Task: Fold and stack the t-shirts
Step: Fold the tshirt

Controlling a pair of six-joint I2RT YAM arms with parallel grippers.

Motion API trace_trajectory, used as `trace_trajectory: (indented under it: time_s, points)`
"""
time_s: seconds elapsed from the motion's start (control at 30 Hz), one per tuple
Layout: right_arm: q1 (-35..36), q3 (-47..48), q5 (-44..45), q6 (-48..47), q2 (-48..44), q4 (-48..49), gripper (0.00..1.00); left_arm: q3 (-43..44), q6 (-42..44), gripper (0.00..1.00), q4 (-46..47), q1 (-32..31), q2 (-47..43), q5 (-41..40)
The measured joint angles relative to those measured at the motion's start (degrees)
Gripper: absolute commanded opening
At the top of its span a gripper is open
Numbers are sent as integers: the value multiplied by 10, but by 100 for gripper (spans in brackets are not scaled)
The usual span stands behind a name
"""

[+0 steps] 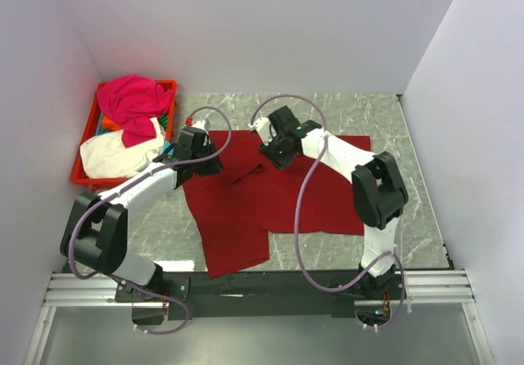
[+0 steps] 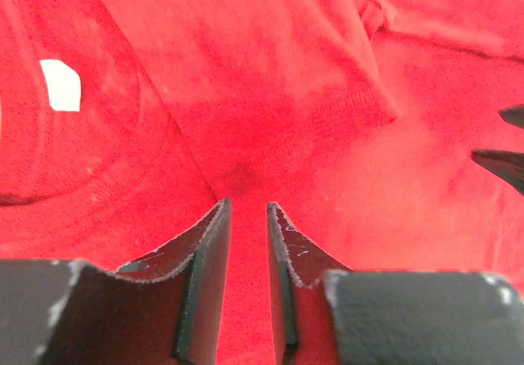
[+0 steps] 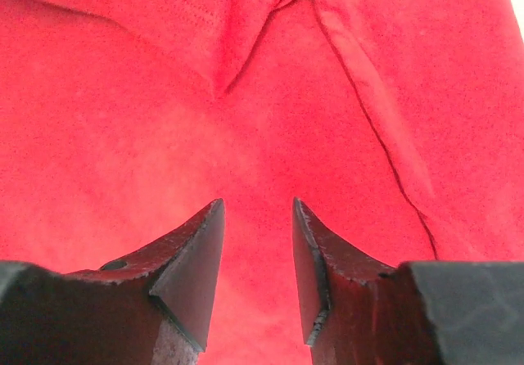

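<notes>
A large dark red t-shirt (image 1: pixel 270 197) lies spread on the marble table, a loose fold at its upper middle. My left gripper (image 1: pixel 201 154) hovers over its upper left part. In the left wrist view this gripper (image 2: pixel 247 204) stands narrowly open above the red cloth (image 2: pixel 270 119), near the collar with its white label (image 2: pixel 61 84), and pinches nothing. My right gripper (image 1: pixel 274 148) is over the shirt's upper middle. The right wrist view shows it (image 3: pixel 258 201) open, with flat cloth (image 3: pixel 164 136) under it and nothing between the fingers. A magenta t-shirt (image 1: pixel 135 103) and a cream-white one (image 1: pixel 119 156) lie in the crate.
A red plastic crate (image 1: pixel 82 177) stands at the back left against the wall, with bits of cyan and orange cloth under the magenta shirt. White walls close in the table on three sides. The arms' bases sit on a rail (image 1: pixel 262 287) at the near edge.
</notes>
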Motion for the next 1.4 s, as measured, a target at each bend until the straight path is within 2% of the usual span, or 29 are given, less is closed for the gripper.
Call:
trace_trajectory:
  time_s: [0.2, 0.4, 0.53, 0.7, 0.8, 1.03, 1.4]
  points:
    - [-95, 20, -140, -3, -20, -39, 42, 60, 11, 34, -4, 52, 42, 27]
    - [-286, 45, -281, -2, -18, -70, 43, 224, 20, 34, -9, 122, 199, 59]
    - [-391, 70, -325, -4, 3, -94, 43, 339, 24, 31, -30, 150, 308, 61]
    - [-480, 139, -337, -1, 69, -121, 42, 398, 26, 29, -54, 171, 377, 70]
    - [-501, 171, -320, 16, 112, -122, 42, 415, 26, 29, -62, 177, 403, 81]
    - [-504, 173, -252, 62, 160, -111, 42, 438, 26, 29, -72, 176, 440, 111]
    - [-506, 174, -185, 74, 170, -101, 42, 467, 32, 28, -74, 176, 462, 127]
